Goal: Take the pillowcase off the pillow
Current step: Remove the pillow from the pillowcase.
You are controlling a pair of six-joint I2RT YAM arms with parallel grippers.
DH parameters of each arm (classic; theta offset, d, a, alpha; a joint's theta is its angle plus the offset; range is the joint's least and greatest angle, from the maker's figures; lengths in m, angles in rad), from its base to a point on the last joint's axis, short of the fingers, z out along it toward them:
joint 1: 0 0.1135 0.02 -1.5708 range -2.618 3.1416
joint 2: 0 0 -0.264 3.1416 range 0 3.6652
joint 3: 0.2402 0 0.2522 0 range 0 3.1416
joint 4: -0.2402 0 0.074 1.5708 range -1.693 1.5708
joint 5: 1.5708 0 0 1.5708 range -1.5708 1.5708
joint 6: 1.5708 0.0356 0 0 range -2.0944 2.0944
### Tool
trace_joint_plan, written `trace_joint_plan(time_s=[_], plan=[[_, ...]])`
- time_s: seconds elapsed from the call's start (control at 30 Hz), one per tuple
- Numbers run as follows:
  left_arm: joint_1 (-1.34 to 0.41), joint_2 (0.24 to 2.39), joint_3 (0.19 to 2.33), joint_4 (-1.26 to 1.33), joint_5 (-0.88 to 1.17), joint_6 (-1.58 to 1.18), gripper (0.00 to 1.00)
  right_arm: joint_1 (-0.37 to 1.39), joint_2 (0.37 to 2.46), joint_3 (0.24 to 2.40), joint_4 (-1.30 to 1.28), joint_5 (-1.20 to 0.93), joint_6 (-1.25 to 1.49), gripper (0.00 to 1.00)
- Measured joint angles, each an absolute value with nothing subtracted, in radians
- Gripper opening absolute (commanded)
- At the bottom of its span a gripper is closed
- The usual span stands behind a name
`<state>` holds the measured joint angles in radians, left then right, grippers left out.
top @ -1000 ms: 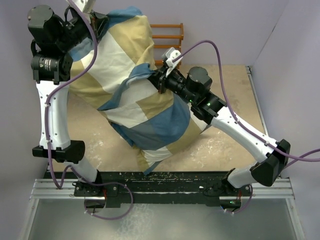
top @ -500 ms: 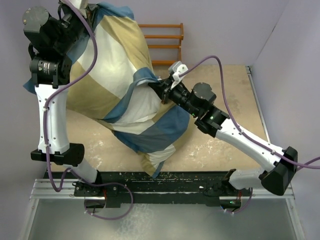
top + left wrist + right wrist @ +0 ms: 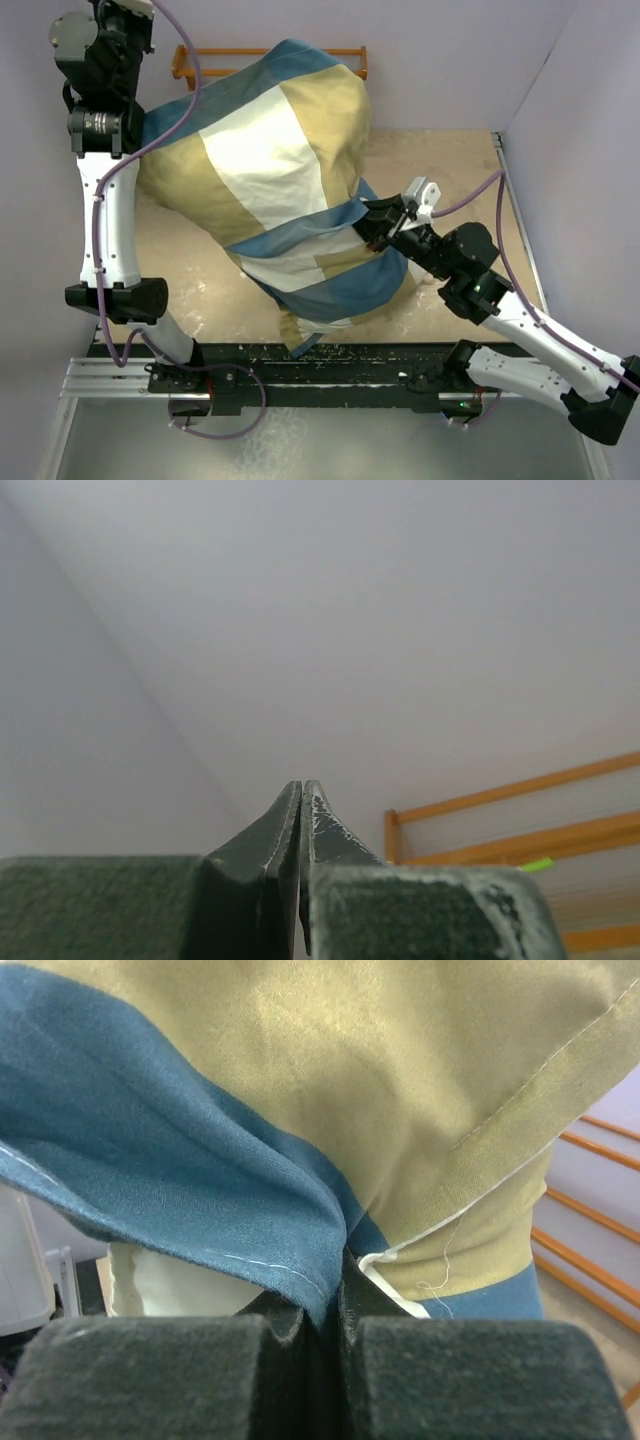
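From above, the pillowcase (image 3: 270, 170) rises as a big rounded mound over the left and middle of the desk (image 3: 460, 170). Its top stands in front of a wooden rack (image 3: 345, 55) at the back wall, and its lower end droops to the desk's near edge. The right tool (image 3: 370, 222) sits at the cover's right side, clamped on a blue band of cloth. The left arm (image 3: 105, 200) stands tall at the far left, its wrist beside the cover's upper left corner.

In the left wrist view, the left tool (image 3: 302, 810) has its fingers pressed together with no cloth seen between them. It points at the pale wall, with the rack to its right.

In the right wrist view, the right tool's fingers (image 3: 300, 1325) pinch a fold of blue hem, and tan cloth swells above it. Under the blue fold shows what may be the pillow (image 3: 165, 1280), or only a cream block of the cover; I cannot tell which.
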<state>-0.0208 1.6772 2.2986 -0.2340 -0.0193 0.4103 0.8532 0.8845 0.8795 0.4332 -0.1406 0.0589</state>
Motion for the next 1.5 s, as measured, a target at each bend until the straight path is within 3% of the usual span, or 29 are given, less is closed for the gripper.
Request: trace_joint_plan(time_s=[0.07,0.1,0.13,0.17,0.4,0.67,0.9,1.07,1.27,1.37,1.43,1.5], plan=[[-0.017,1.684,2.298,-0.279,0.022,0.397,0.72,0.854,0.895,0.906,0.411,-0.148,0.064,0.0],[-0.011,1.685,2.298,-0.311,0.071,0.378,0.9,0.854,0.916,0.938,0.388,-0.145,0.064,0.0],[-0.006,1.682,2.298,-0.343,0.137,0.353,0.99,0.854,0.944,0.979,0.364,-0.135,0.064,0.0],[0.0,1.677,2.298,-0.375,0.202,0.324,1.0,0.853,0.975,1.024,0.342,-0.114,0.062,0.0],[0.081,1.628,2.497,-0.651,0.553,0.196,1.0,0.741,1.087,1.112,0.288,-0.069,0.048,0.0],[0.098,1.384,2.374,-0.831,0.727,0.23,1.0,0.687,1.072,1.129,0.252,-0.148,-0.002,0.0],[0.226,1.474,2.293,-0.819,0.698,0.21,1.0,0.686,1.069,1.137,0.229,-0.189,-0.019,0.0],[0.435,1.665,2.283,-0.799,0.895,0.017,0.99,0.686,1.058,1.137,0.224,-0.229,-0.018,0.0],[0.481,1.671,2.039,-0.498,1.151,-0.339,1.0,0.686,1.058,1.142,0.221,-0.267,-0.016,0.0],[0.478,1.619,1.918,-0.299,1.258,-0.523,0.81,0.686,1.058,1.144,0.221,-0.281,-0.012,0.0],[0.478,1.588,1.876,-0.188,1.309,-0.616,0.6,0.686,1.058,1.145,0.221,-0.282,-0.011,0.0],[0.477,1.561,1.856,-0.097,1.343,-0.69,0.31,0.686,1.06,1.146,0.22,-0.283,-0.01,0.0]])
